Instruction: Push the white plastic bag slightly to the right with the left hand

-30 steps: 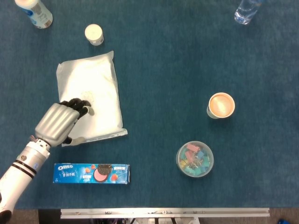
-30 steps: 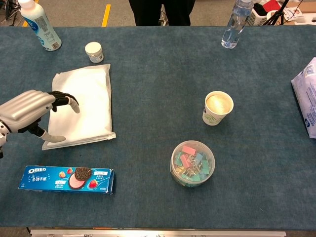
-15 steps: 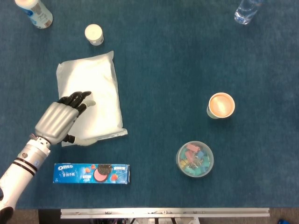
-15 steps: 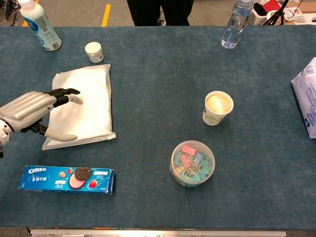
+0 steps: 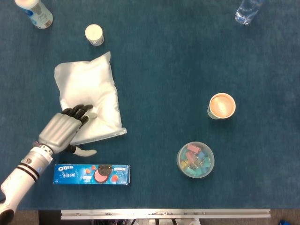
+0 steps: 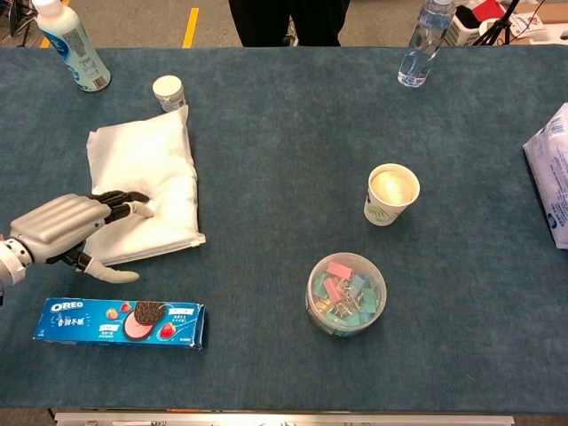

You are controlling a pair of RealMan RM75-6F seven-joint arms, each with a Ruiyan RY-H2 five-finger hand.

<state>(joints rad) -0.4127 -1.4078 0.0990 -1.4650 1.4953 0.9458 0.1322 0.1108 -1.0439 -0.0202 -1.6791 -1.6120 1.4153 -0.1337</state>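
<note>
The white plastic bag [image 5: 89, 93] [image 6: 146, 173] lies on the blue table at the left, tilted with its near end swung to the right. My left hand [image 5: 63, 130] [image 6: 67, 226] rests palm down on the bag's near left corner, fingers stretched forward onto the plastic and thumb spread out over the table near the bag's lower edge. It grips nothing. My right hand shows in neither view.
An Oreo box [image 5: 91, 174] lies just below the hand. A small white jar [image 5: 94, 34] and a white bottle [image 5: 35, 11] stand behind the bag. A paper cup [image 5: 221, 106], a tub of clips [image 5: 195, 159], a clear bottle [image 6: 420, 44] and a blue-white packet [image 6: 550, 173] are to the right.
The bag has rotated and crumpled, its far left corner shifting left and its body bunching. My left hand has slid toward the near edge, with the thumb coming off the bag.
</note>
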